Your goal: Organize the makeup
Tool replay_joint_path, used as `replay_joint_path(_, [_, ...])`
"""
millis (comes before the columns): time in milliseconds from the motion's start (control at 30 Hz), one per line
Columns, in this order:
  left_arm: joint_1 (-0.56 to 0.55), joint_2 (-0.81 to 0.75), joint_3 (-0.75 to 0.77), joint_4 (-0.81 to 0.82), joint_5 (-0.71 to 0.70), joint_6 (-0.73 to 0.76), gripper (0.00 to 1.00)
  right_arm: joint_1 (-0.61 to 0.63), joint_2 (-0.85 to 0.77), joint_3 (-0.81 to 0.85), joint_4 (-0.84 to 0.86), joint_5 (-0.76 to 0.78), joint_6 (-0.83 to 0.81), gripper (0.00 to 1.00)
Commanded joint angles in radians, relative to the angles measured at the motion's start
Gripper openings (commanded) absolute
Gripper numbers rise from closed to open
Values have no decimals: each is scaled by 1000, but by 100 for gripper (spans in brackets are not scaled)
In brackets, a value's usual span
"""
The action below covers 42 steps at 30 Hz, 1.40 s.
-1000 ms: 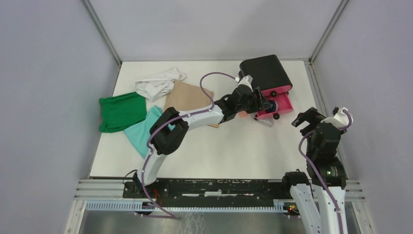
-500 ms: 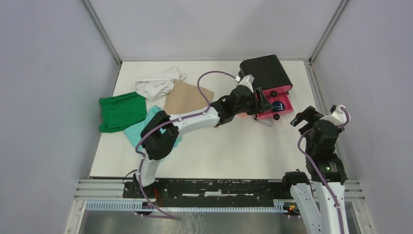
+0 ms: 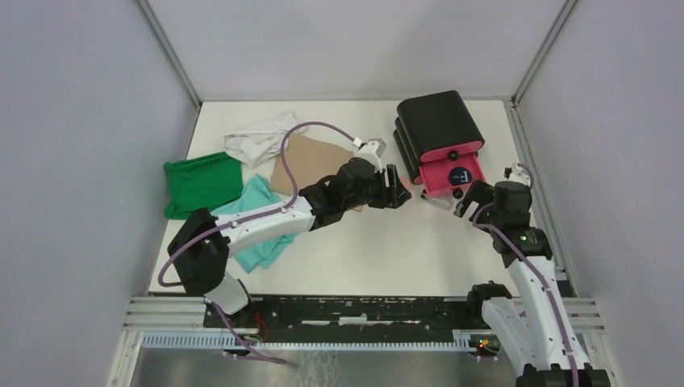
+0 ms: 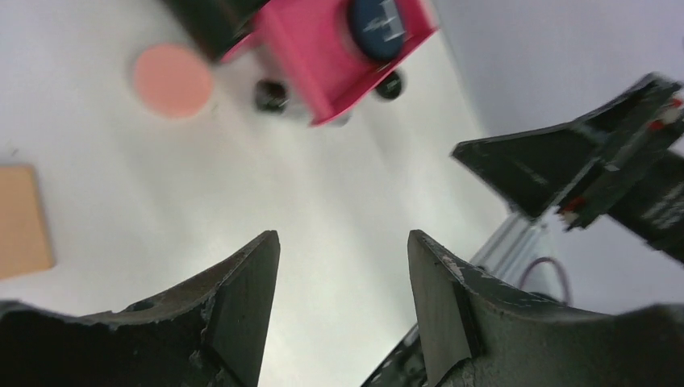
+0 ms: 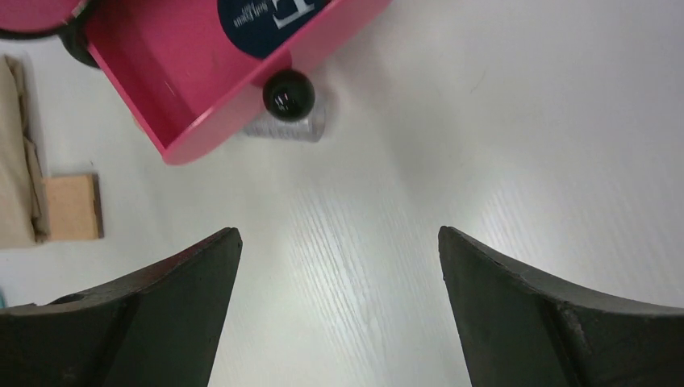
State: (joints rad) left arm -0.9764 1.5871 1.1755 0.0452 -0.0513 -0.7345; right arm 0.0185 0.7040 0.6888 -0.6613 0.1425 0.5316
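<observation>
White table [image 3: 363, 250] is sitting inside grey walls, both arms reaching over its right half. Left arm is stretching across from the near-left base, the right arm is bending in from the near-right corner. Black box [image 3: 438, 122] is standing at the far right, its pink drawer [image 3: 452, 165] hanging open toward the arms. Four cloths are lying bunched at the left: green cloth [image 3: 202, 184], teal cloth [image 3: 256, 216], tan cloth [image 3: 310, 160], white cloth [image 3: 254, 139]. Left gripper [image 4: 343, 242] is hovering above bare table just left of the drawer, fingers standing apart and gripping nothing. Right gripper [image 5: 339, 238] is hovering near the drawer's front, fingers spreading wide with nothing between them. As for the makeup, the tan square pad [image 5: 72, 208] is lying flat on the table beside the tan cloth's edge. Salmon-pink round puff [image 4: 173, 80] is lying flat on the table just left of the box. Small dark round jar [image 5: 270, 16] is sitting inside the open drawer, white lettering on its lid. Clear vial [image 5: 286, 122] is lying on the table against the drawer's front, right by a black knob [image 5: 288, 93]; its cap is not making itself out.
</observation>
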Motion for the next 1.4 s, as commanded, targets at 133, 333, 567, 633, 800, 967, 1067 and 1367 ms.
replay_joint_path(133, [42, -29, -138, -79, 9, 81, 69, -1, 38, -73, 98, -82, 56, 100])
replay_joint_path(333, [112, 113, -28, -148, 1, 121, 70, -1, 79, -55, 88, -78, 58, 100])
replay_joint_path(567, [103, 299, 218, -409, -263, 256, 82, 0, 25, -51, 70, -77, 40, 100])
replay_joint_path(633, [102, 316, 235, -460, -339, 277, 88, 0, 19, -46, 68, -82, 30, 100])
replay_joint_path(800, [125, 366, 247, -527, -361, 319, 94, 0, 26, -36, 70, -75, 19, 100])
replay_joint_path(967, [169, 387, 227, -509, -268, 335, 95, 0, 41, -43, 83, -90, 26, 100])
replay_joint_path(1067, [182, 407, 224, -500, -248, 333, 94, 0, 45, -55, 94, -97, 28, 100])
replay_joint_path(1367, [200, 442, 223, -474, -199, 333, 94, 0, 43, -41, 85, -104, 8, 100])
